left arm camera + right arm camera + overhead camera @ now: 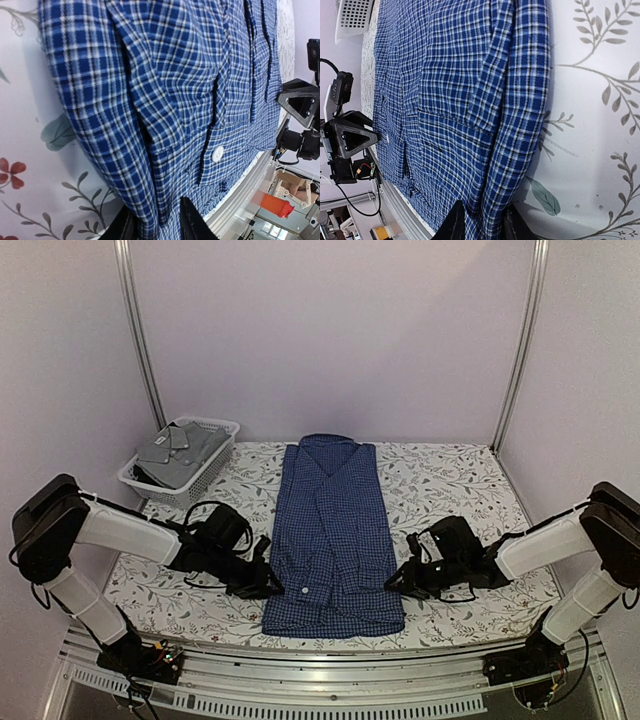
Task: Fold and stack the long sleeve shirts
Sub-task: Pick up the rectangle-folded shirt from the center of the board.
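Lying flat in the middle of the floral-patterned desk (455,475), the dark blue fine-checked cloth button-up shirt (335,530) is folded into a long strip, collar far, hem near. The left claw (268,580) is closing on its left near edge, with the fabric not yet clamped between the fingers. The right claw (400,578) is closing on the right near edge likewise. The plain grey collared cloth shirt (178,452) sits in the white plastic mesh basket (222,427), far left.

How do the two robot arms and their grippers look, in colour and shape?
The left arm and the right arm have white, rounded links with black joints. The left gripper and the right gripper are black and blocky, with dark fingers. Thin black cables loop beside each wrist. I see no readable markings.
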